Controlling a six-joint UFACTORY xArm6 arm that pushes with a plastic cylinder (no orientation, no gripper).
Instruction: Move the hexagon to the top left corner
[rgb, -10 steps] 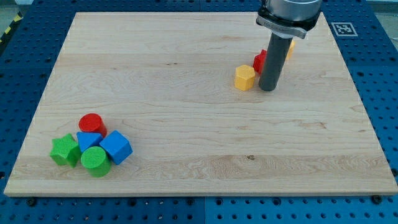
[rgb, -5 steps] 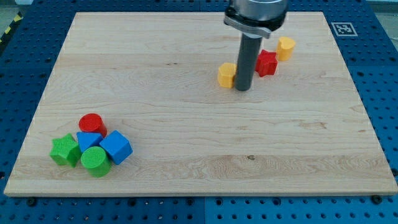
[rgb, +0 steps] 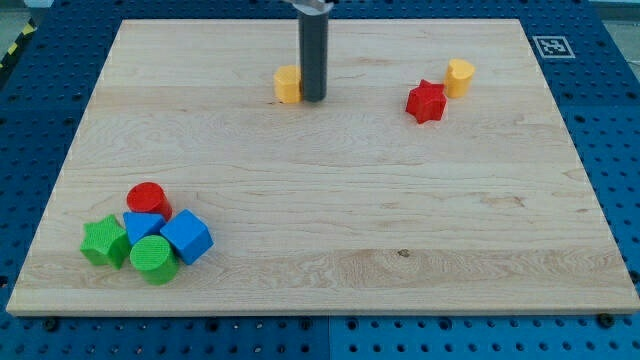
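The rod's tip (rgb: 313, 98) touches the yellow hexagon (rgb: 288, 85) on its right, on the pale wooden surface (rgb: 330, 220); the arm carries no gripper.

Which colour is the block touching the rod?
Yellow: the hexagon, just left of my tip, in the camera view.
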